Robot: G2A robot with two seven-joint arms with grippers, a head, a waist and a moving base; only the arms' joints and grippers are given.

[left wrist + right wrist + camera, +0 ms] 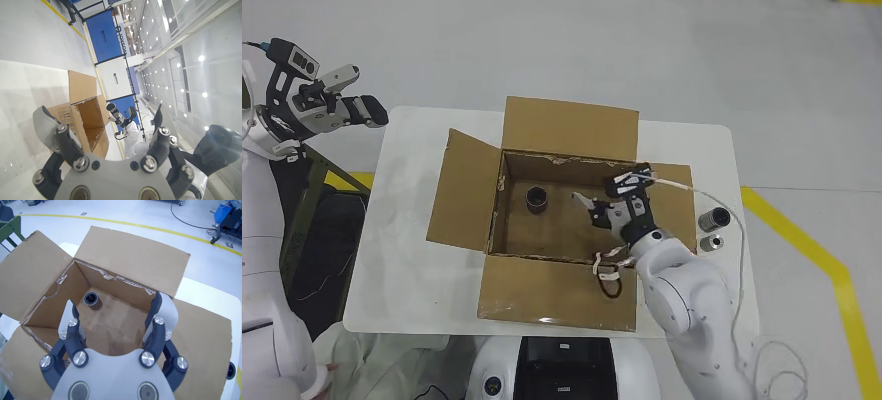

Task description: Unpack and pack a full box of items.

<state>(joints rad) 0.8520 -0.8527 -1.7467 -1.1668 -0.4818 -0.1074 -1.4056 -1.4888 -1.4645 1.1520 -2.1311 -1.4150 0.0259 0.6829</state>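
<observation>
Looking down from the top view, we see a cardboard box standing open near the middle of the white desk, with all four flaps folded outward. Inside it we find one dark cylinder standing upright on the box floor, close to the far left corner, its open end facing up. In the right wrist view it sits just beside the two walls that meet there, though we cannot tell whether it touches either. The right end effector hangs above the box's opening, toward its right side, with its fingers spread well apart and empty. It is clear of the dark cylinder, which sits beyond its fingertips and off to one side. The left end effector is raised beyond the far left corner of the desk, well apart from the box, and its fingers are likewise spread wide and empty. On the bare desk just past the box's right flap we see two small metallic cylinders, close beside each other, one farther from the robot than the other; we cannot tell whether they touch. Along the box's inner rim, ragged strips of torn cardboard hang from the edges.
</observation>
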